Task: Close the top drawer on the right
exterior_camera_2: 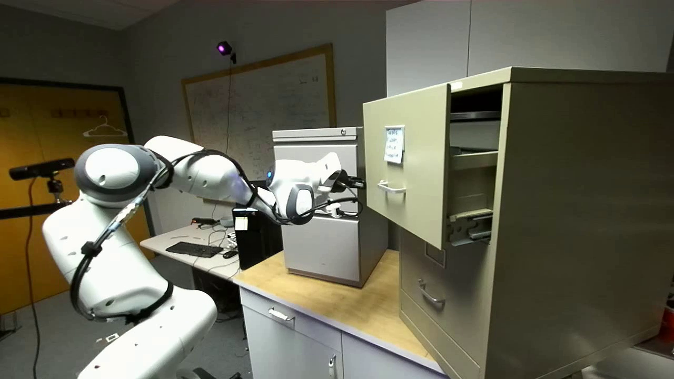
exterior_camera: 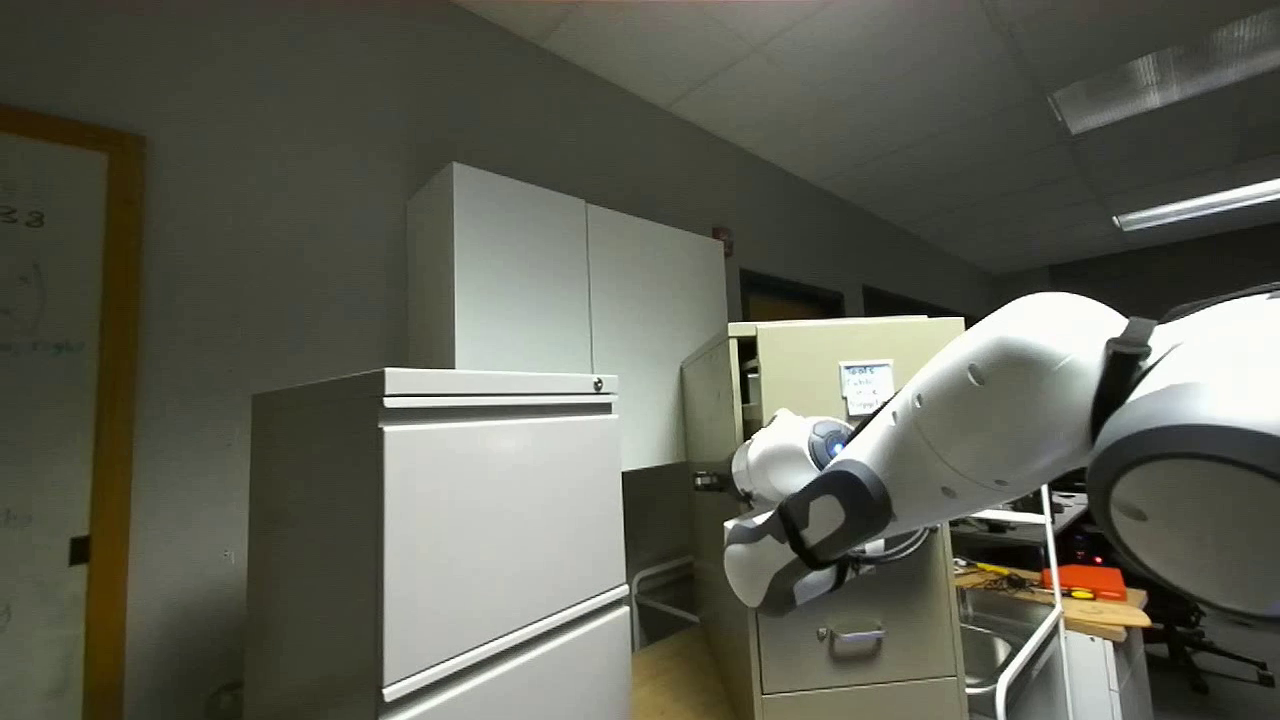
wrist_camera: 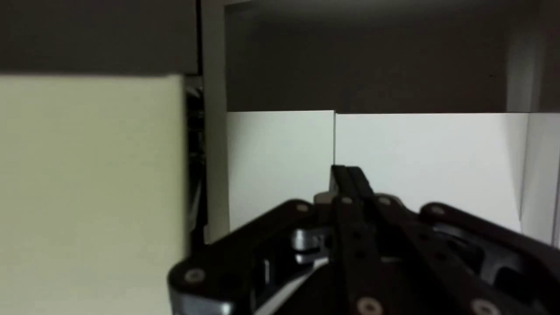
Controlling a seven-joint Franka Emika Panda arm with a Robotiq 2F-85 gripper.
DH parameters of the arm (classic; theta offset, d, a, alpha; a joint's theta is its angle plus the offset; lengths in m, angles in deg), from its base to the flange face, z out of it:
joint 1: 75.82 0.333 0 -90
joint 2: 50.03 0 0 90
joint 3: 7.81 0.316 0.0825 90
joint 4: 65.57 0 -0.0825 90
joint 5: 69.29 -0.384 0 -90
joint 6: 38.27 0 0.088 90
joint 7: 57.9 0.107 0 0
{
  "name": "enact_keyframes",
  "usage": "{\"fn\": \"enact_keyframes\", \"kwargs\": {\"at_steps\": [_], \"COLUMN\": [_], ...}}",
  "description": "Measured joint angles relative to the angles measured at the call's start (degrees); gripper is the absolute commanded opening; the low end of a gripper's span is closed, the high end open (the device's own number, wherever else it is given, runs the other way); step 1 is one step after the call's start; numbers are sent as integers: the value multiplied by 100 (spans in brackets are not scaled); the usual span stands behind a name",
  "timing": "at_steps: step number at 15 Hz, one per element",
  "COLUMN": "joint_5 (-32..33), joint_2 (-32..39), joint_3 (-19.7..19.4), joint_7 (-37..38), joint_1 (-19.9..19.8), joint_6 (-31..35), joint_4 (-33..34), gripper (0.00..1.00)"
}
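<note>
Lead: Position of the top drawer?

Deputy: Right of centre in an exterior view, the top drawer stands pulled out of the beige filing cabinet — an opening shows behind its cream front, with a metal runner exposed at the bottom. The front bears a white label above a pale handle.

Lead: State of the tool?

Deputy: In the lower centre of the wrist view, the tool has its fingers pressed together, side by side.

Lead: Any contact with the drawer?

Deputy: In an exterior view the tips show just beside the front's left edge. The wrist view puts that edge left of centre and the tips near the middle — apart from it.

Lead: Surroundings?

Deputy: A light-grey cabinet stands on a wooden surface, mid-frame in an exterior view. A white two-door cabinet shows behind it, centre frame in an exterior view.
</note>
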Motion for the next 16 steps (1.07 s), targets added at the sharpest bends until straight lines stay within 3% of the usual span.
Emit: {"fn": "enact_keyframes", "kwargs": {"at_steps": [6, 10, 13, 16], "joint_5": [69, 60, 84, 196], "joint_2": [583, 677, 767, 1127], "joint_3": [1452, 2125, 2190, 1888], "joint_7": [0, 0, -8, -57], "joint_1": [-1745, -2658, -2635, -1843], "joint_6": [-195, -443, -577, -1104], "joint_4": [986, 1490, 1532, 1392], "gripper": [0, 0, 0, 0]}}
